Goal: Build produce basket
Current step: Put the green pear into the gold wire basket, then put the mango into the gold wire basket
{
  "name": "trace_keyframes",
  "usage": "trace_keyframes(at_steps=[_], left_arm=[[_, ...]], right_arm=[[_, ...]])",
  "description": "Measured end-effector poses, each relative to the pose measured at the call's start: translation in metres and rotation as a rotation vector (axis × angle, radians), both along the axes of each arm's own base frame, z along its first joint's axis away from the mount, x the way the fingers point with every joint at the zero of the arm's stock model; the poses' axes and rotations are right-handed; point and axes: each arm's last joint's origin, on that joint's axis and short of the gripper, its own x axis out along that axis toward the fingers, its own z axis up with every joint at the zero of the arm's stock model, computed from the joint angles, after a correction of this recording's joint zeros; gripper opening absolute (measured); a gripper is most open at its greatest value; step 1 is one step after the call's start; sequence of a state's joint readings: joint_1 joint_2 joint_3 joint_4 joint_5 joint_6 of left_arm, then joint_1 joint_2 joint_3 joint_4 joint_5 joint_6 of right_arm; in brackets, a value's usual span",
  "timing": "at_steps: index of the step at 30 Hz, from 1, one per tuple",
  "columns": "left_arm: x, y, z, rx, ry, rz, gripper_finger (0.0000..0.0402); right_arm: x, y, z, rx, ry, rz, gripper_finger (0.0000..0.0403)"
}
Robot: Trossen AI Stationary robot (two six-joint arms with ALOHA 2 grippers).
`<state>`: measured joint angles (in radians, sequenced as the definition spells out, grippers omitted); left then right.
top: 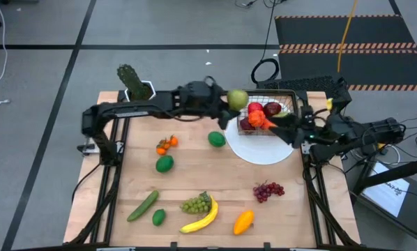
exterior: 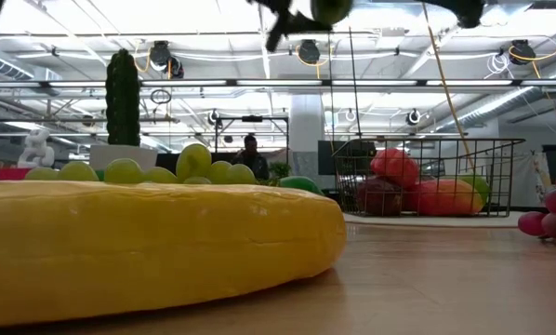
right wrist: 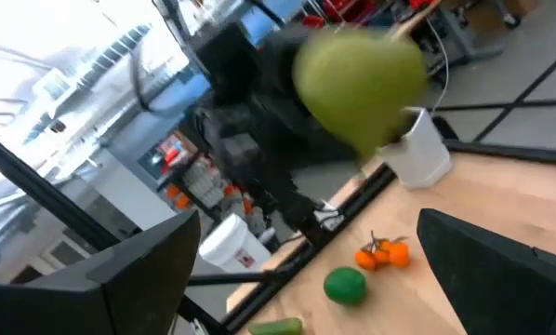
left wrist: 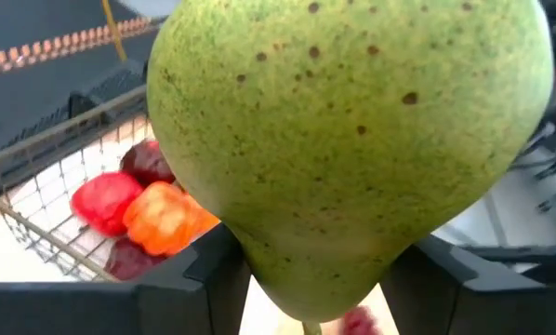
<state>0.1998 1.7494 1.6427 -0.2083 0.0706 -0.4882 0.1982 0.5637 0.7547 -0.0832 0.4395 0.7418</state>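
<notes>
The left gripper [top: 229, 103] is pinching a speckled green pear [top: 237, 98] above the near-left rim of the silver wire-mesh basket [top: 290, 95] at the bench's far right corner; it should travel over the piled fruit before releasing. The right gripper [top: 286, 132], seemingly spread, is waiting beside the basket

My left arm is stretched across the back of the counter, elbow bent near the left edge, its end effector [top: 231, 104] raised well above the surface and clamped tight on the pear [top: 237, 98]. Right arm reaches in from the right side, its end effector [top: 282, 129] raised high, fingers spread apart with nothing between them.
</notes>
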Motion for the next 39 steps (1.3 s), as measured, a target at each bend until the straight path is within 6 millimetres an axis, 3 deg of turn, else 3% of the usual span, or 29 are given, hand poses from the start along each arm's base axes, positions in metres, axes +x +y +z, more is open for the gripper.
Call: trace_keyframes(at_steps=[8,15,19,27,34,39], left_arm=[[0.066,0.028,-0.038,0.163,0.064,0.034,0.0202],[0.101,0.073,-0.094,-0.153,0.085,0.197,0.0202],[0.105,0.088,-0.115,-0.292,0.1,0.239,0.0202],[0.095,0.099,-0.123,-0.315,0.201,0.222,0.0209],[0.092,0.1,-0.127,-0.308,0.256,0.2,0.0289],[0.084,0.099,-0.101,-0.243,0.216,0.178,0.0334]], right_arm=[[-0.034,-0.008,-0.001,-0.043,0.016,-0.036,0.0394],[-0.038,-0.009,0.0,-0.045,0.003,-0.032,0.0394],[-0.038,-0.008,0.0,-0.051,0.007,-0.026,0.0394],[-0.038,-0.008,-0.001,-0.1,0.027,-0.021,0.0394],[-0.039,-0.011,-0.002,-0.087,0.038,-0.113,0.0394],[-0.038,-0.012,-0.002,-0.012,0.019,-0.164,0.0394]])
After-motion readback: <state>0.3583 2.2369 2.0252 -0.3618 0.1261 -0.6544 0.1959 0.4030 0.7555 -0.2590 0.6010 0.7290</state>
